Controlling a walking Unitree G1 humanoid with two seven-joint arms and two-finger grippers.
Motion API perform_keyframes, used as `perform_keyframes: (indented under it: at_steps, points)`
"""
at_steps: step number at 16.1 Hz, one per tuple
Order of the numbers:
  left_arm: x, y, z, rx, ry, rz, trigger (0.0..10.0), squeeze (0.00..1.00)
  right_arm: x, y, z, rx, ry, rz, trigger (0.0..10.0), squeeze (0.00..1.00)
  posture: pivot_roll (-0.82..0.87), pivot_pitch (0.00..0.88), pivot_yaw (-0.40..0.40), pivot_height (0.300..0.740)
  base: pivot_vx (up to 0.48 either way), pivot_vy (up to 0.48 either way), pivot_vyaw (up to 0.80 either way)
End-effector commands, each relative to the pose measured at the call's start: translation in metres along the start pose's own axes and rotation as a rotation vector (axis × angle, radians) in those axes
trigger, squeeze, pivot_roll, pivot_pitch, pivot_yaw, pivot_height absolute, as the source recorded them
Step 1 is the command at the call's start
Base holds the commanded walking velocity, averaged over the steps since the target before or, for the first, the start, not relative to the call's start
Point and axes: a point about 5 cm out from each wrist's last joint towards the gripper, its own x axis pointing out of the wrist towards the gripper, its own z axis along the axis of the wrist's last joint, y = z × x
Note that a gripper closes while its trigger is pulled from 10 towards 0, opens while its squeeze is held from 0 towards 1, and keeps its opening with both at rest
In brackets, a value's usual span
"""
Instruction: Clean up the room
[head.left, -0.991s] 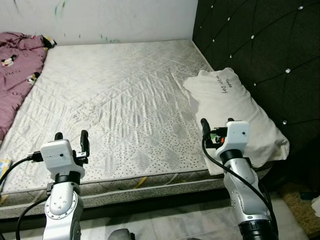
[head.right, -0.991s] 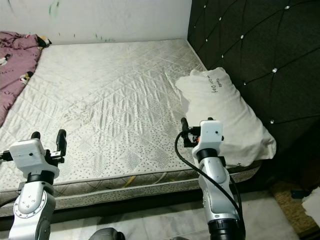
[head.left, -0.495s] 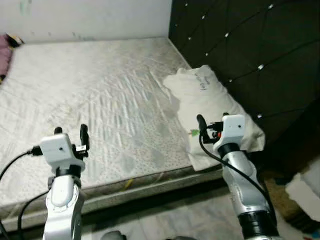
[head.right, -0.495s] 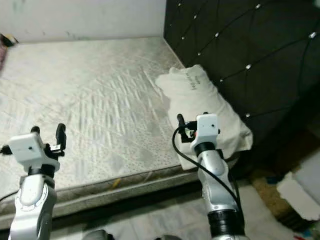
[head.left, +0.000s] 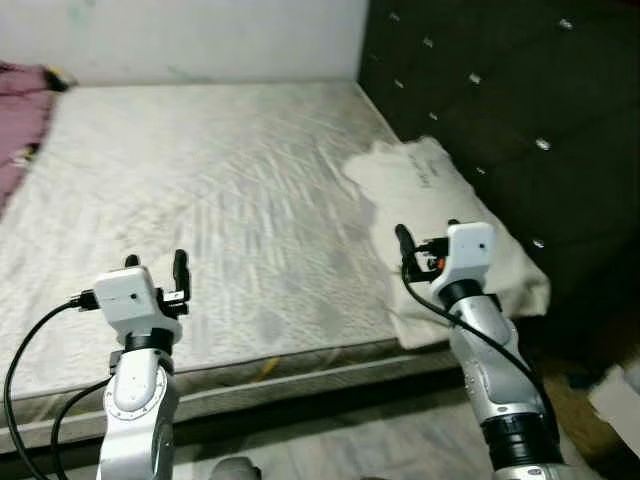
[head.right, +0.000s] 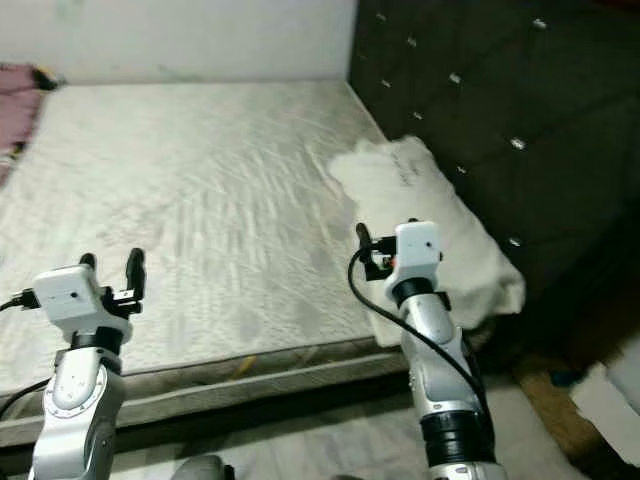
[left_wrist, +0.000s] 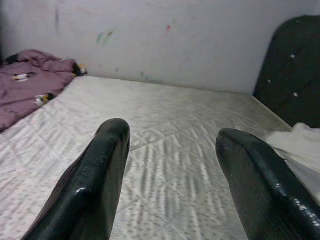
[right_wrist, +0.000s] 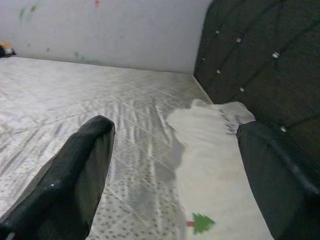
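White quilted mattress (head.left: 200, 190) lies bare in front of you, and the one thing on it that looks ready to be tidied is the white pillow (head.left: 450, 215), slumped on the right side against the dark tufted headboard (head.left: 500, 90), its near corner hanging off the near edge of the bed. A purple blanket (left_wrist: 27, 92) is bunched at the far left, against the wall.

You seem to be at the approach step, with nothing picked up yet. Your right pincer (head.left: 425, 240) hovers well above the near end of the pillow, its fingers (right_wrist: 75, 175) spread wide and empty, the pillow showing in the gap between them. Your left pincer (head.left: 153, 268) hangs over the near left part of the mattress, also open wide and holding nothing.

The next move probably calls for lowering the right pincer onto the pillow and pinching a fold of the soft cover. It will sag and drag, so take a deep bite rather than a corner.

Mind the near bed edge under both arms and the headboard close on the right, which leaves little room to swing that way. Leftward the mattress is open. On the floor to the far right something pale lies blurred; I cannot tell what it is.
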Motion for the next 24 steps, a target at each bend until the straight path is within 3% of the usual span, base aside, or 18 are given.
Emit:
perform_keyframes:
  at_steps: [1,20,24]
  points:
    - [0.001,0.002,-0.001,0.006,0.011,0.001,10.0,0.0,0.002,0.003,-0.001,0.005,0.014,0.018,10.0,0.0,0.07,0.0,-0.053,0.74,0.0,0.48,0.0]
    - [0.007,0.002,0.001,-0.017,-0.003,0.029,10.0,0.0,0.009,0.001,0.001,-0.002,0.025,0.045,10.0,0.0,0.07,0.0,-0.067,0.74,0.0,0.48,0.0]
    - [0.006,0.009,0.013,0.008,-0.047,0.088,10.0,0.0,0.01,0.0,0.002,-0.007,0.02,0.043,10.0,0.0,0.06,0.0,-0.067,0.74,0.0,0.48,0.0]
